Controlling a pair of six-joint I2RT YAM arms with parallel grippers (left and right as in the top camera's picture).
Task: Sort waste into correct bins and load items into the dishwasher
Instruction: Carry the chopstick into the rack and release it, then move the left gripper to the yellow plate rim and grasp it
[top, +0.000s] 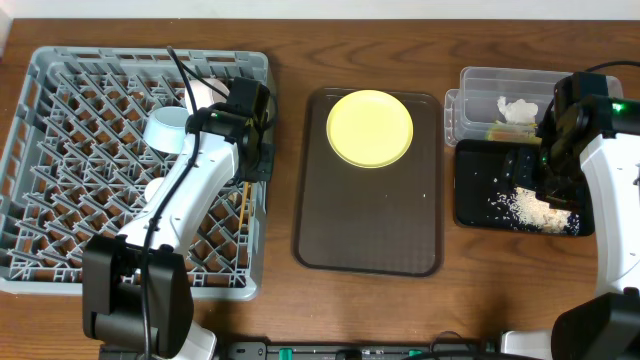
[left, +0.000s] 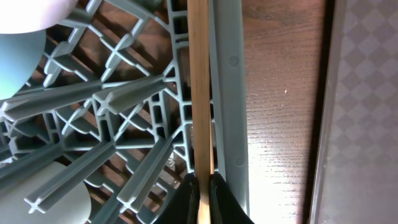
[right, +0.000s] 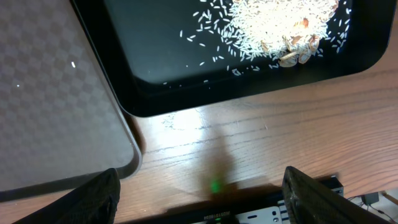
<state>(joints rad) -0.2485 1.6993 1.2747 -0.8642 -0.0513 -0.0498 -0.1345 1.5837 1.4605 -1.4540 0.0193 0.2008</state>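
Observation:
The grey dish rack (top: 60, 100) holds a light blue bowl (top: 165, 130), a white bowl (top: 205, 92) and a small white cup (top: 158, 188). My left gripper (top: 252, 168) is shut on the wooden chopsticks (left: 200, 93) at the rack's right wall (left: 227, 93); its fingers (left: 204, 186) pinch them. The yellow plate (top: 370, 127) lies on the brown tray. The clear tub (top: 480, 85) holds the white napkin (top: 517, 109) and the wrapper (top: 497, 131). Rice scraps (top: 525, 207) lie in the black tray (top: 470, 190). My right gripper (top: 555, 185) is open and empty above it, with fingers spread (right: 199, 193) over the wood table.
The dark brown serving tray (top: 368, 230) sits mid-table between the rack and the bins; its corner shows in the right wrist view (right: 50, 93) and its edge in the left wrist view (left: 367, 124). Loose rice (right: 273, 25) is scattered in the black tray (right: 155, 74).

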